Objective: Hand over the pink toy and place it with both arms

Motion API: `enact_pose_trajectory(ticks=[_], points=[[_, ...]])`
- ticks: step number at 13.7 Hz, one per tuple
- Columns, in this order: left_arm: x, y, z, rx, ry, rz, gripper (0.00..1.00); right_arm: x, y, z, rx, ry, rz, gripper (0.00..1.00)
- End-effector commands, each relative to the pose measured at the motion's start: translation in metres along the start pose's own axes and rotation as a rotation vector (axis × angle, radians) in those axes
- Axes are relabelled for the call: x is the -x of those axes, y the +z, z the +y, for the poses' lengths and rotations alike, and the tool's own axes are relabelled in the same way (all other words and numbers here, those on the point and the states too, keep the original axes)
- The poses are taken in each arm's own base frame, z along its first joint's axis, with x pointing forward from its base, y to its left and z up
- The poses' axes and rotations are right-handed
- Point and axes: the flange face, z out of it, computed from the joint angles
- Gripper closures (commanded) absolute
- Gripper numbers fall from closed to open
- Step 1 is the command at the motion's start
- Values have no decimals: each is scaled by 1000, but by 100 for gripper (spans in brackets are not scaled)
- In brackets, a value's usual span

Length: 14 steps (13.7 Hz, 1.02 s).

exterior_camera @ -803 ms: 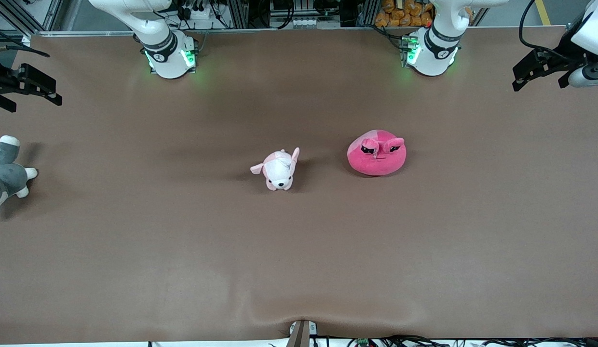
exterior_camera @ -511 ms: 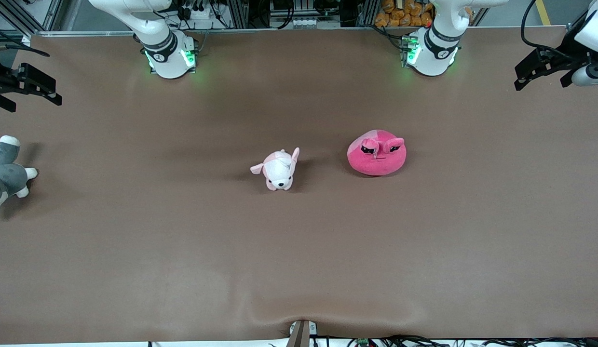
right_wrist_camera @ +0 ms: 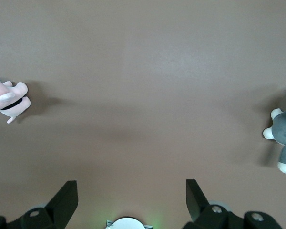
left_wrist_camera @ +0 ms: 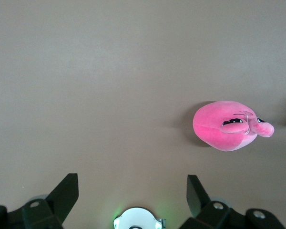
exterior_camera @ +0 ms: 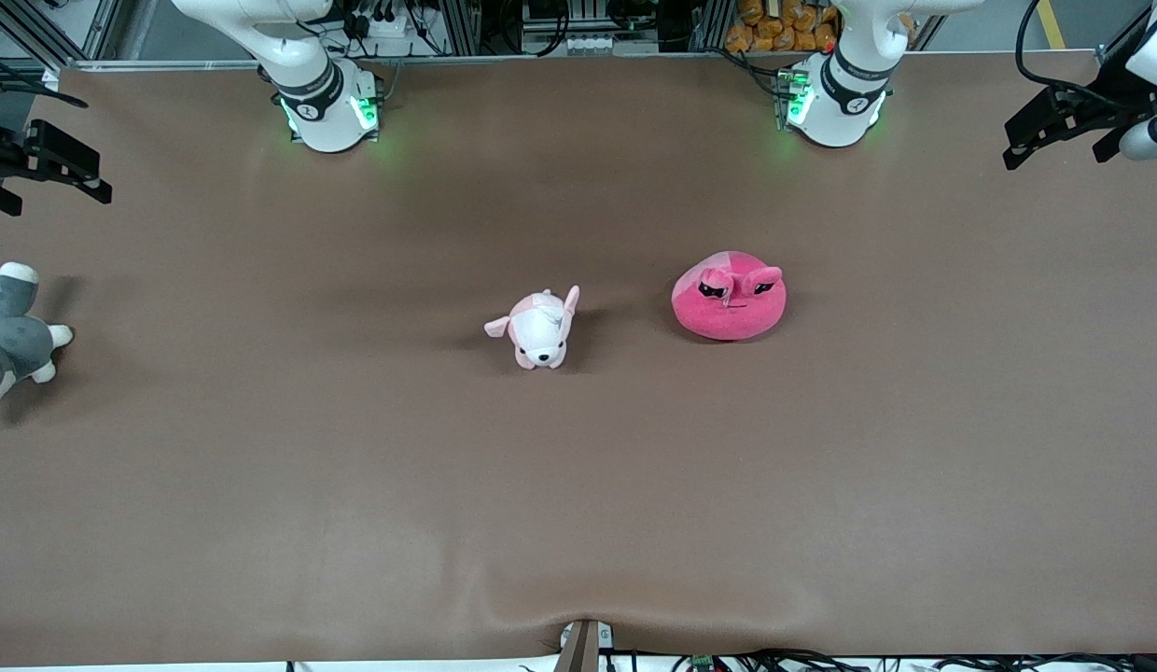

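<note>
The pink toy (exterior_camera: 729, 301), a round hot-pink plush with black angry eyes, lies on the brown table near its middle, toward the left arm's end. It also shows in the left wrist view (left_wrist_camera: 230, 126). My left gripper (exterior_camera: 1054, 126) is open and empty, high over the open table in front of the left arm's base; in its wrist view (left_wrist_camera: 132, 191) the jaws stand wide apart. My right gripper (exterior_camera: 61, 168) is open and empty, high over the open table in front of the right arm's base; its wrist view (right_wrist_camera: 131, 191) shows wide jaws too.
A pale pink-and-white puppy plush (exterior_camera: 539, 329) lies beside the pink toy, toward the right arm's end. A grey-and-white plush animal (exterior_camera: 14, 341) lies at the table edge off to one side of the right gripper. Both arm bases (exterior_camera: 325, 103) (exterior_camera: 835, 98) glow green.
The left gripper has drifted slightly outward and up toward the table's edge. The right gripper has shifted a little up. The toys have not moved.
</note>
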Motion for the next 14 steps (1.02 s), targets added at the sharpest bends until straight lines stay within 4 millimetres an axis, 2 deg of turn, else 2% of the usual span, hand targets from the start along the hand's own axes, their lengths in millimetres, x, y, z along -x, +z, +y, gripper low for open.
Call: enact_pose_trajectory(ticks=[1,8,14], points=[[-3,-3,0,-7,5,-15,0,1,-1,7,3,9,-4,0],[-6,6,1,-7,11,-29,0,4,1,11,45,20,-30,0],[-7,10,-11,-8,-9,-40,0,6,4,12,40,22,-57,0]])
